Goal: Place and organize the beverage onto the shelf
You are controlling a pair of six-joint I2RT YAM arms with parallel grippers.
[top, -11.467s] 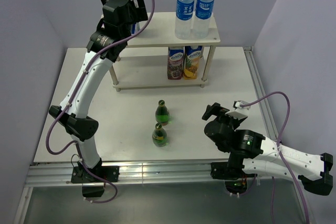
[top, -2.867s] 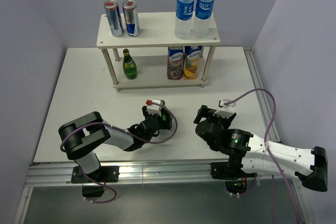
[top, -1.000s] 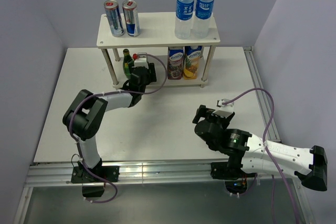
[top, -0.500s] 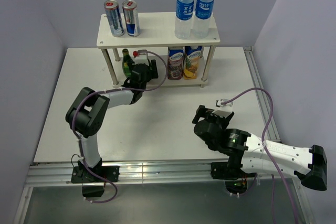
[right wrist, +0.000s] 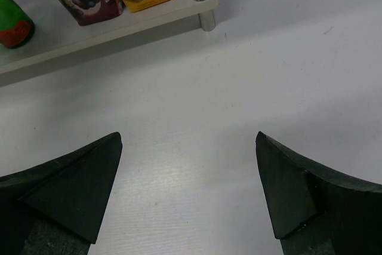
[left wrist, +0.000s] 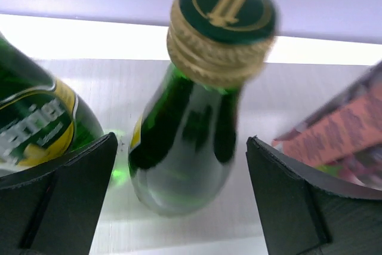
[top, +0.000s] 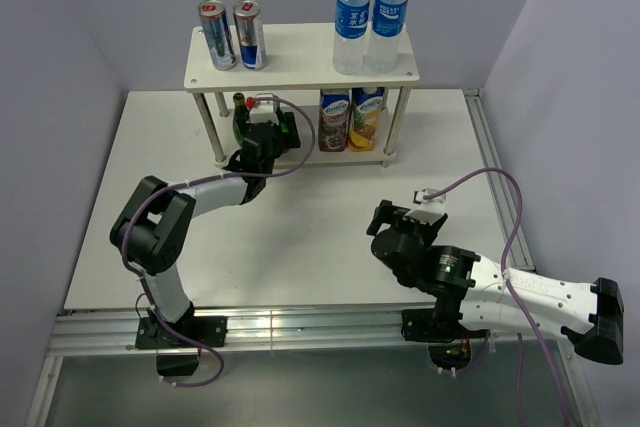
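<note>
Forward across the worktop (top: 300, 237) went the left arm (top: 200, 187), stretched low so its jaws reached under the shelf (top: 300, 57) top. They stood apart, gripping nothing, around a green bottle (left wrist: 185, 141) on the lower board (top: 310, 160) beside its twin (left wrist: 36, 123), apparently grouping like with like. The right arm (top: 470, 282) lay folded low, jaws spread and empty.

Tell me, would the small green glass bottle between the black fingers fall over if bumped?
Probably, if hit high: the small green glass bottle is tall and narrows to its gold-ringed cap. It looks like hard, shiny glass, so likely stiff, slippery and breakable. Fallen, its round body would probably roll.
</note>
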